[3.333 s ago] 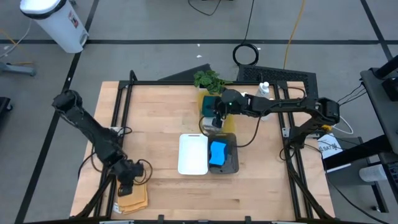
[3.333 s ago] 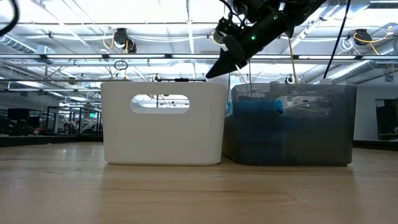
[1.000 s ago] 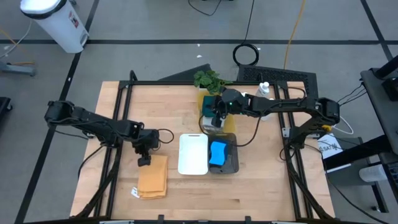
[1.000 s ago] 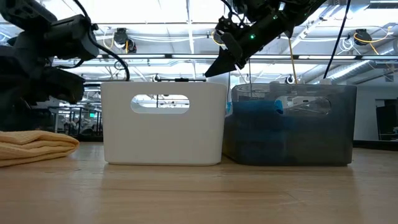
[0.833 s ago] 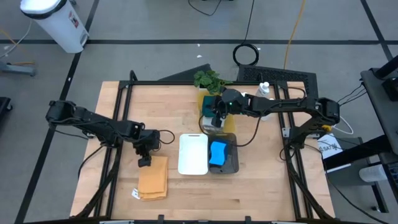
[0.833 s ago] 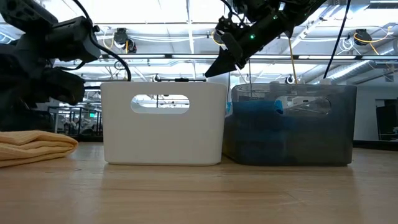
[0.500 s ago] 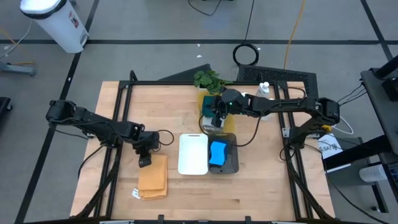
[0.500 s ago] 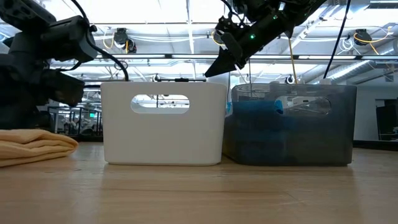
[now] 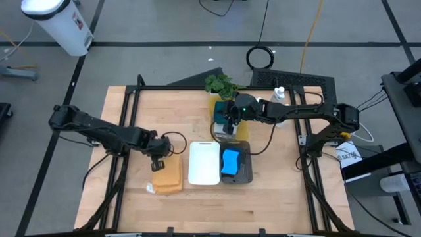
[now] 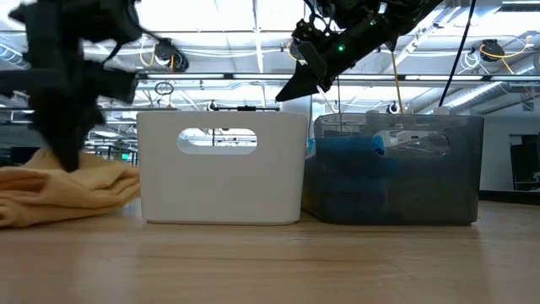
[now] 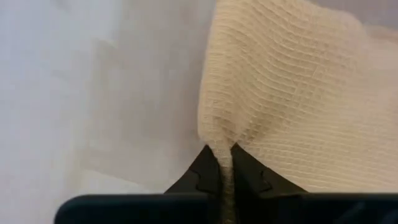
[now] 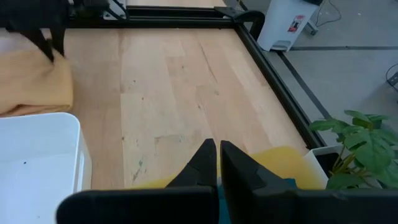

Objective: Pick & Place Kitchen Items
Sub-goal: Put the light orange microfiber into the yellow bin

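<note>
An orange-tan folded cloth [image 9: 168,176] lies on the table just left of the white bin [image 9: 204,179]; in the low view the cloth [image 10: 80,192] is bunched up beside that bin. My left gripper [image 9: 158,164] points down at the cloth's far edge and is shut on it. My right gripper [image 9: 228,125] hangs shut and holding nothing above the far side of the bins, its tips [image 12: 217,150] over the yellow thing. A blue sponge [image 9: 230,162] lies in the grey bin [image 9: 246,172]. My left gripper [image 11: 225,163] pinches a gathered ridge of the cloth at its far edge [image 11: 217,138] between its two fingers [image 11: 250,177]. The fingers come from above, pointing down. The pinched edge is drawn up into a peak; the rest of the cloth [image 11: 298,93] lies on the table.
The white bin [image 10: 221,169] and grey bin [image 10: 392,169] stand side by side mid-table. A leafy plant [image 9: 220,84], a yellow thing [image 9: 218,105] and a white bottle [image 9: 280,93] are at the far edge. Black frame rails [image 9: 125,112] border the table.
My left gripper has shut on the cloth's far edge and gone toward the white bin. The cloth has slid along the table with it toward the bin, and its held edge is pulled up and bunched. My right arm has kept still.
</note>
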`<move>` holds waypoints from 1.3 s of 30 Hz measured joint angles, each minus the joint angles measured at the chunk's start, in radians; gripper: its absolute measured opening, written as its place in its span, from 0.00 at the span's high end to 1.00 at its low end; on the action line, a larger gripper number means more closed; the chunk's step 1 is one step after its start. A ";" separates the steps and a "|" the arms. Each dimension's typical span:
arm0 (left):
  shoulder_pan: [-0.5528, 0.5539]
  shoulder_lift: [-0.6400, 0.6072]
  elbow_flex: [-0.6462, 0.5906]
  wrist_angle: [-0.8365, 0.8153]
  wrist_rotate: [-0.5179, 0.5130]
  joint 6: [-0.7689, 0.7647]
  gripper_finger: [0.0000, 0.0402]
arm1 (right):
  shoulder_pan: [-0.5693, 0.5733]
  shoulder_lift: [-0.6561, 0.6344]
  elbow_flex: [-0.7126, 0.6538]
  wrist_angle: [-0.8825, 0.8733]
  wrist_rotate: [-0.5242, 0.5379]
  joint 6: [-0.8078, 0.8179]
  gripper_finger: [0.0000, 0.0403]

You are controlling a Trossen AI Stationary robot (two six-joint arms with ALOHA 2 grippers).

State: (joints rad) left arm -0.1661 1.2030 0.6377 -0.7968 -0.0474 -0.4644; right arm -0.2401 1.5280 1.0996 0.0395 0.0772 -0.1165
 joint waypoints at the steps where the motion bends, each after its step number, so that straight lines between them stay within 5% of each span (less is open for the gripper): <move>1: -0.008 0.001 0.034 -0.043 -0.044 0.000 0.97 | 0.000 0.000 0.000 0.001 0.000 0.000 1.00; 13: -0.104 0.000 0.330 -0.227 -0.357 0.079 0.97 | 0.028 0.000 0.000 0.070 -0.002 0.026 0.87; 22: -0.138 0.040 0.397 -0.225 -0.433 0.144 0.97 | 0.152 0.041 0.002 0.303 -0.004 0.035 0.47; 29: -0.135 0.077 0.399 -0.225 -0.434 0.167 0.97 | 0.200 0.124 0.068 0.323 -0.009 0.083 0.19; 35: -0.135 0.082 0.400 -0.222 -0.434 0.175 0.97 | 0.199 0.254 0.180 0.325 -0.171 0.105 0.19; 39: -0.135 0.082 0.400 -0.220 -0.438 0.175 0.97 | 0.197 0.334 0.240 0.324 -0.188 0.104 0.21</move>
State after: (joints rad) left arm -0.3008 1.2854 1.0374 -1.0172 -0.4858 -0.2897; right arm -0.0432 1.8623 1.3395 0.3630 -0.1106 -0.0125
